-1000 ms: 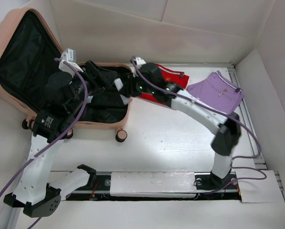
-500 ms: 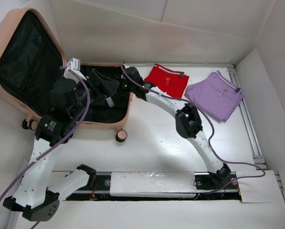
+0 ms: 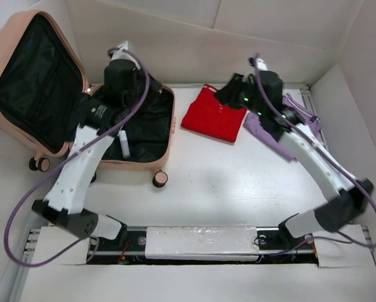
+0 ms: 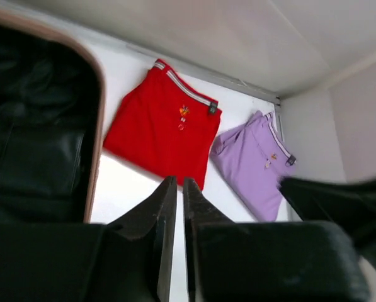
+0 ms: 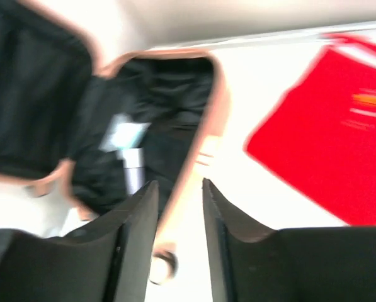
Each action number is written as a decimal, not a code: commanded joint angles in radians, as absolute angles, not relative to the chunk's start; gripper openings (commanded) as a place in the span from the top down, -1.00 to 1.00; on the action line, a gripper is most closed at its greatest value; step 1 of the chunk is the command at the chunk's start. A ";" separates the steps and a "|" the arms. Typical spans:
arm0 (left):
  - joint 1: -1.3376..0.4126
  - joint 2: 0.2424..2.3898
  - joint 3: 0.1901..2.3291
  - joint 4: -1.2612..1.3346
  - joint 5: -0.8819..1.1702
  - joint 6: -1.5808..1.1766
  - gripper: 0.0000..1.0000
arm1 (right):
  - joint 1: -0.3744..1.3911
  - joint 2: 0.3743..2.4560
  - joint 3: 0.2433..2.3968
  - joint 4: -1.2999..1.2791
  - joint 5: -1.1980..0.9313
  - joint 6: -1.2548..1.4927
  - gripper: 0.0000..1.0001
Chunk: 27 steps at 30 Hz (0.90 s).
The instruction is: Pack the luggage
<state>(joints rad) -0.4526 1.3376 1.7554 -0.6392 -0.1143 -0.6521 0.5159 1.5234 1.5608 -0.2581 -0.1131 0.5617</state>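
Luggage (image 3: 137, 167) lies open just left of red shorts (image 3: 211, 116), nearer L gripper (near-shut, empty) than R gripper (image 5: 179, 186) (jaws part-open, empty).

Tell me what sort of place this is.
Probably a robot test cell, not a home: white panel walls box in a white table, two arms are bolted to a rail at its edge, and open luggage sits beside a red garment and a purple garment.

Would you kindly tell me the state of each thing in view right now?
Suitcase: open, lid leaning back.
Red garment: folded, flat on the table.
Purple garment: folded, on the table.
Left gripper: shut, empty.
Right gripper: open, empty.
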 commanded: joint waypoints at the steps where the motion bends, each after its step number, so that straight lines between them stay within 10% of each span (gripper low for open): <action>1: -0.476 1.390 1.849 -0.626 -0.025 -0.498 0.92 | 0.483 1.373 1.427 -0.437 0.035 0.445 0.23; 7: -0.476 1.307 1.335 -0.091 0.392 -0.601 0.84 | 0.384 1.085 1.302 -0.623 0.111 0.423 0.53; 17: -0.799 1.785 1.572 -0.127 0.061 -0.717 1.00 | 0.322 0.869 1.142 -0.748 0.052 0.452 0.49; 22: -0.798 1.899 1.572 -0.104 0.000 -0.869 0.15 | 0.313 0.787 1.088 -0.776 0.015 0.462 0.28; 27: -0.764 1.921 1.470 -0.077 -0.055 -1.092 0.01 | 0.313 0.703 1.028 -0.821 -0.029 0.471 0.07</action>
<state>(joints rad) -0.7929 1.9480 1.5021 -0.1261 0.0196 -0.9123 0.3199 0.7429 1.0466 -0.7876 0.0147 0.4637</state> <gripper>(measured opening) 0.491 0.460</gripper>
